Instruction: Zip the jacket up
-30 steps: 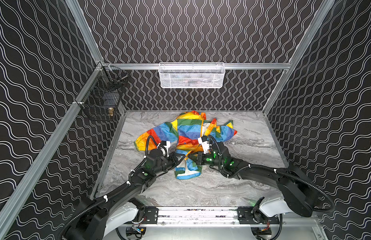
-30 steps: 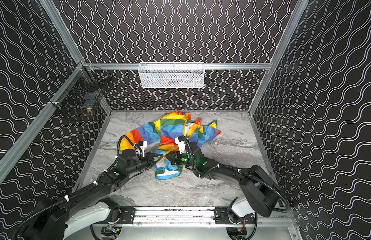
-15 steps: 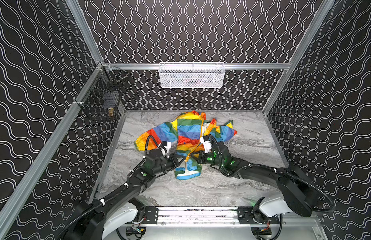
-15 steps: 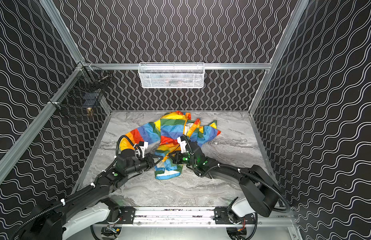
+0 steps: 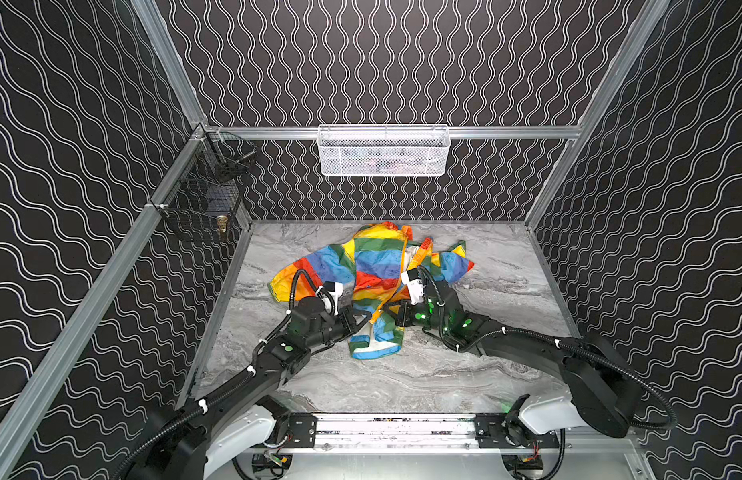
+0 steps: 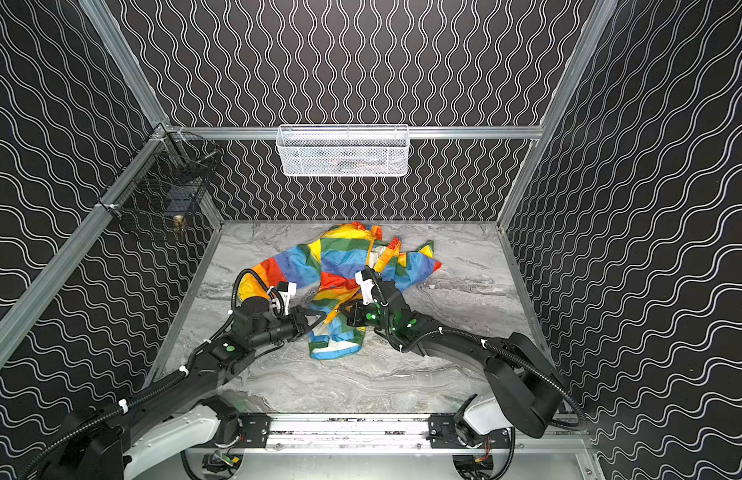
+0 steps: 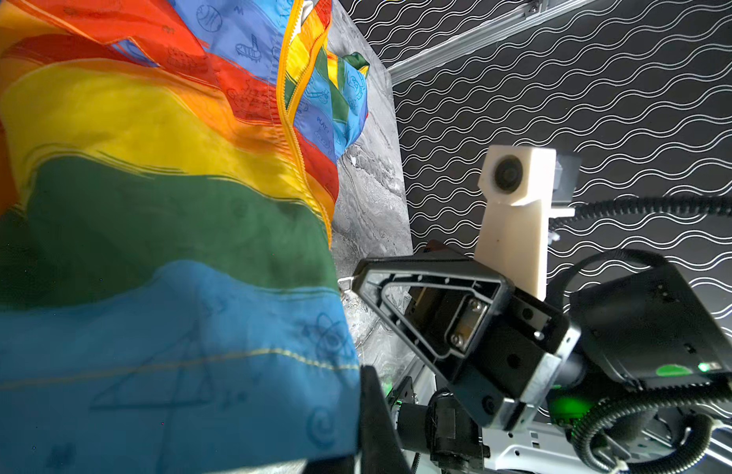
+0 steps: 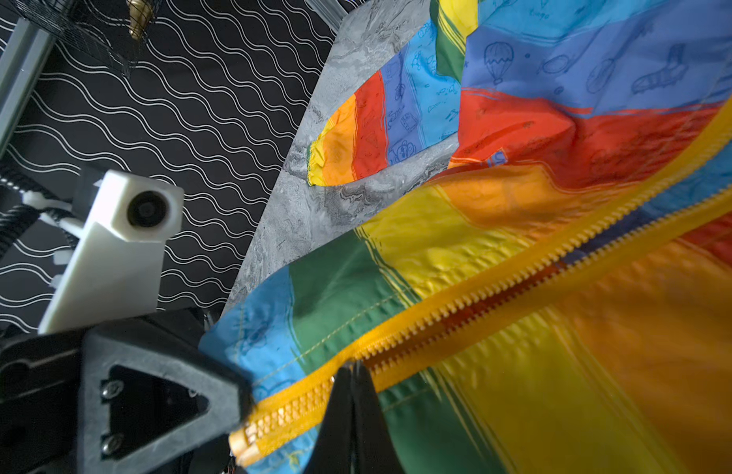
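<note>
The rainbow-striped jacket (image 5: 377,266) (image 6: 340,266) lies crumpled on the marble table (image 5: 465,374), its blue hem toward the front. Both grippers meet at its lower front. My left gripper (image 5: 366,320) (image 6: 321,318) (image 7: 358,381) is shut on the blue hem (image 7: 171,369) at the bottom end of the orange zipper (image 8: 282,414). My right gripper (image 5: 392,312) (image 6: 345,309) (image 8: 350,371) is shut on the zipper slider. Below the slider the teeth are joined for a short stretch. Above it the two rows (image 8: 561,254) run apart.
A white wire basket (image 5: 384,151) hangs on the back wall. A black wire basket (image 5: 207,199) holding a brass piece is fixed to the left wall. Patterned walls close in three sides. One sleeve (image 8: 356,139) lies spread toward the left wall.
The right gripper has crept slightly toward the back along the zipper. The left gripper has barely moved. Both stay shut.
</note>
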`<state>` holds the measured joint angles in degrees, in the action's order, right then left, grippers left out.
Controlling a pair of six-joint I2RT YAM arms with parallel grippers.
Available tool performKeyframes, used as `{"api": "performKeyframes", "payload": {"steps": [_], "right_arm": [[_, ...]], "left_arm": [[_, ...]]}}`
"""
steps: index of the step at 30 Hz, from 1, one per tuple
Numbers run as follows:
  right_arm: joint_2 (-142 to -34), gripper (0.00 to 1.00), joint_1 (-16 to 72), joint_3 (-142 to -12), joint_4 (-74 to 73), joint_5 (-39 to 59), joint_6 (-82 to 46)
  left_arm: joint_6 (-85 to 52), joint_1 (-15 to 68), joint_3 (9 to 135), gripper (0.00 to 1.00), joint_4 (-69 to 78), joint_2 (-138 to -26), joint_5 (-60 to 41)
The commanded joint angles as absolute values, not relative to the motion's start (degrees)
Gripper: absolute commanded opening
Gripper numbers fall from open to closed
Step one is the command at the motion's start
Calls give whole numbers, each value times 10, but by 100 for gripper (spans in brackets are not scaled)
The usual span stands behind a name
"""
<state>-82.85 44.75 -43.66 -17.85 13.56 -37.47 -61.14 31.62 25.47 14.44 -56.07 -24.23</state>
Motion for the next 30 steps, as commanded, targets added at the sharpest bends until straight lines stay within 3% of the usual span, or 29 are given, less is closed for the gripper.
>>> {"api": "performKeyframes", "payload": {"steps": [1, 2, 4, 7, 10, 13, 17, 24, 30], "right_arm": [[-832, 0, 444, -457, -141, 116, -351], [-832, 0, 439, -464, -127, 112, -345], [-826, 30, 419, -478, -98, 97, -334], [-815, 58, 348, -501, -37, 68, -328], [-838, 74, 244, -534, 21, 59, -331], [-900, 80, 153, -597, 68, 71, -311], [-1000, 82, 91, -662, 71, 114, -301], [-1134, 73, 69, -749, 76, 152, -300], [-1146, 49, 76, -710, 25, 212, -324]], "left_arm": [[-594, 316, 258, 0, 128, -554, -234], [-590, 315, 260, 0, 118, -552, -230], [-580, 314, 264, 0, 96, -550, -222], [-561, 308, 273, 0, 54, -543, -210], [-546, 300, 279, 0, 21, -536, -203], [-535, 288, 281, 0, -2, -529, -199], [-521, 270, 285, 0, -30, -520, -201], [-472, 236, 320, 0, -127, -500, -175], [-429, 192, 355, 0, -191, -495, -147]]}}
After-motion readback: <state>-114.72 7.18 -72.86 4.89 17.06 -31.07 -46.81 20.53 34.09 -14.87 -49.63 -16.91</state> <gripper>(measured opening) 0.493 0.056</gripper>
